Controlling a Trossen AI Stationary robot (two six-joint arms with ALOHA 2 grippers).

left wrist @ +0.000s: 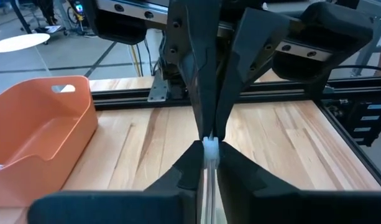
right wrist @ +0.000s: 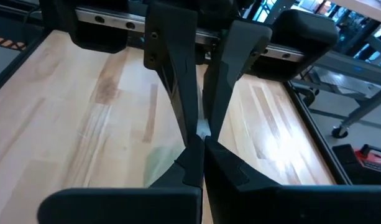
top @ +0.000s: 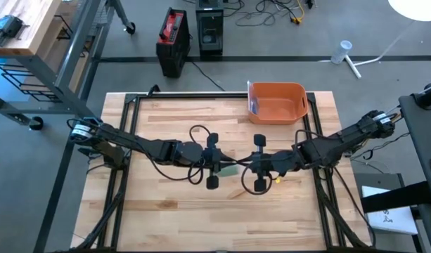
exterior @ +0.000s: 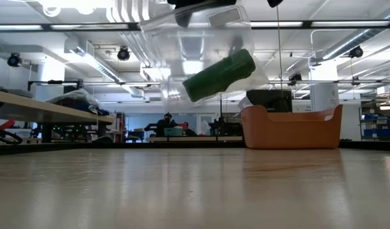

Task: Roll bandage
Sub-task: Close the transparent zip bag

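A green bandage roll (exterior: 219, 75) sits tilted inside a clear plastic bag (exterior: 182, 44) that hangs well above the table in the low view. From above, the green shows between my two grippers (top: 228, 170) at mid-table. My left gripper (top: 215, 167) and my right gripper (top: 252, 169) face each other tip to tip, both shut on the bag. In the left wrist view my own fingers (left wrist: 210, 158) meet the right arm's fingers (left wrist: 209, 118) on a thin pale strip of the bag. My left gripper pinches a thin pale edge of the clear bag (left wrist: 210, 148) between its two fingers, coming level from the table's left. The bag is lifted clear of the table. One layer or several, I cannot tell. My right gripper pinches the same clear bag at a thin pale edge (right wrist: 202, 129) between its two fingers, coming level from the table's right, right against the left gripper's fingertips. The bag hangs clear of the table, with the green roll inside it.
An orange bin (top: 277, 102) stands at the table's far edge, right of the middle; it also shows in the low view (exterior: 290, 127) and in the left wrist view (left wrist: 35, 130). Bare wooden tabletop (top: 201, 218) lies in front of the grippers.
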